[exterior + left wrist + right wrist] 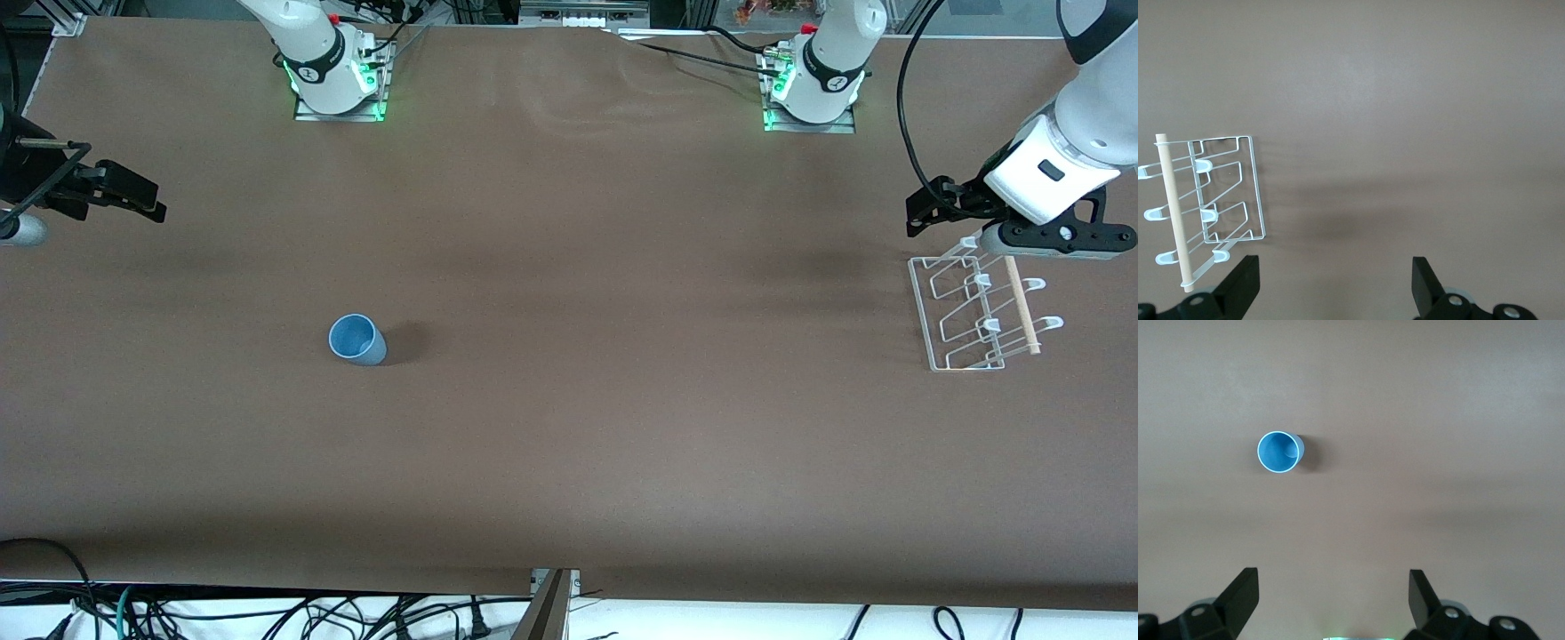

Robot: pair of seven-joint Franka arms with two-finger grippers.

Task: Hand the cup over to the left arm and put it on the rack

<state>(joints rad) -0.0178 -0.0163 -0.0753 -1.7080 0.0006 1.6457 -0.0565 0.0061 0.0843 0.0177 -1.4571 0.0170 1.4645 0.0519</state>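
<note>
The light-blue cup point(357, 340) stands upright, mouth up, on the brown table toward the right arm's end; the right wrist view shows the cup point(1279, 451) from above. High over the table's edge at that end hangs my right gripper point(153, 201), well apart from the cup, and its jaws point(1333, 580) are open and empty. The white wire rack point(920, 311) with its wooden dowel point(1022, 307) lies at the left arm's end. My left gripper point(920, 216) hovers over the table beside the rack point(1257, 193), and its jaws point(1335, 267) are open and hold nothing.
The brown table point(622, 400) stretches bare between cup and rack. Both arm bases point(336, 80) point(813, 89) stand at the table's edge farthest from the front camera. Cables hang below the edge nearest that camera.
</note>
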